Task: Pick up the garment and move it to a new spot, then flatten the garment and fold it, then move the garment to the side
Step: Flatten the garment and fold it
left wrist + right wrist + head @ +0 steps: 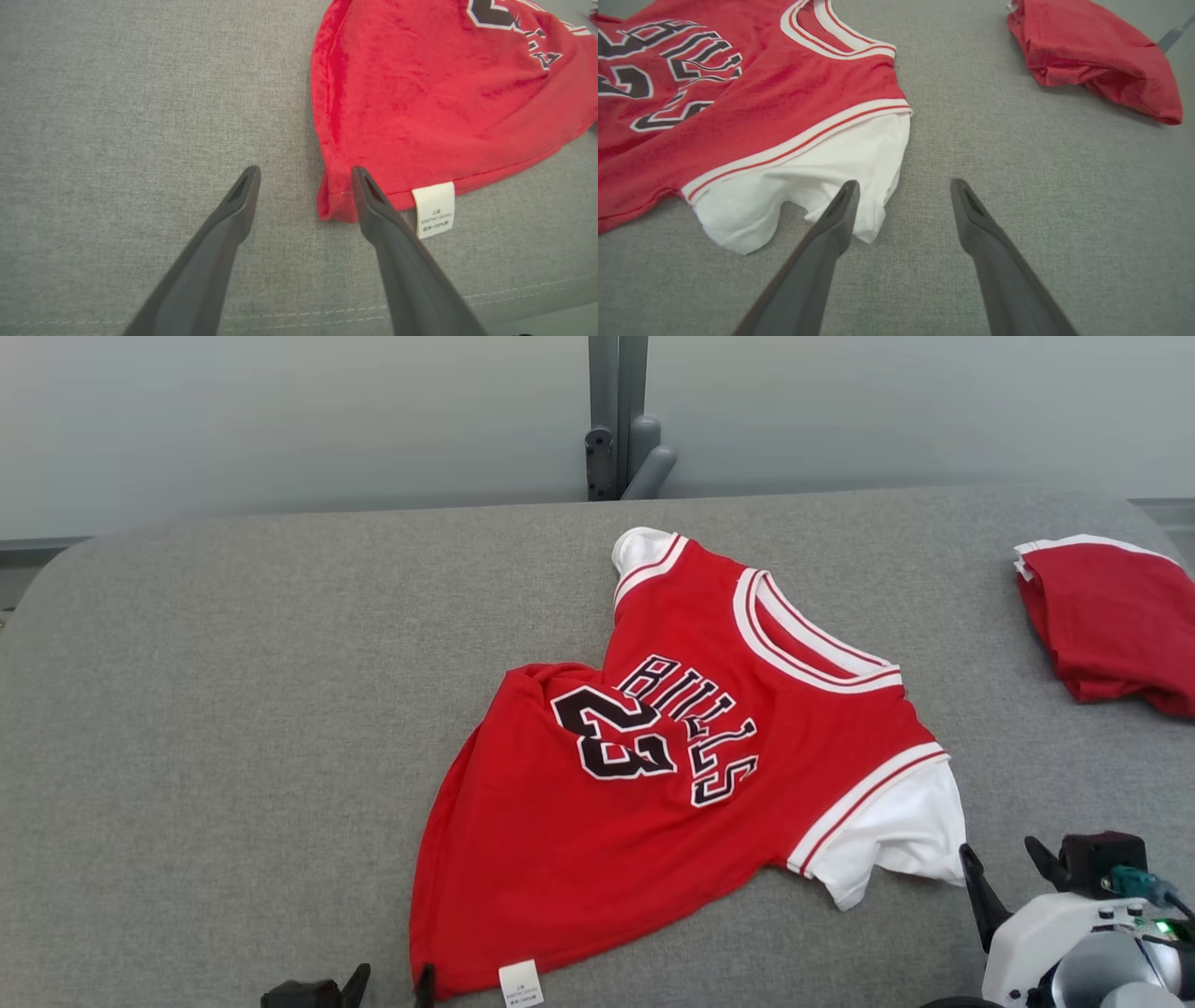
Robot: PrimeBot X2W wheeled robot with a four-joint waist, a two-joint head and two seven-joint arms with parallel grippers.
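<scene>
A red jersey with white sleeves, black "BULLS 23" lettering and a white label at its hem lies crumpled on the grey cushioned surface. My left gripper is open at the bottom edge, just left of the hem's near corner; its right finger overlaps that corner. My right gripper is open at the lower right, beside the white sleeve, and its left finger overlaps the sleeve's edge.
A second red garment, folded, lies at the far right of the surface, also seen as a red bundle in the right wrist view. A grey post stands behind the far edge against a pale wall.
</scene>
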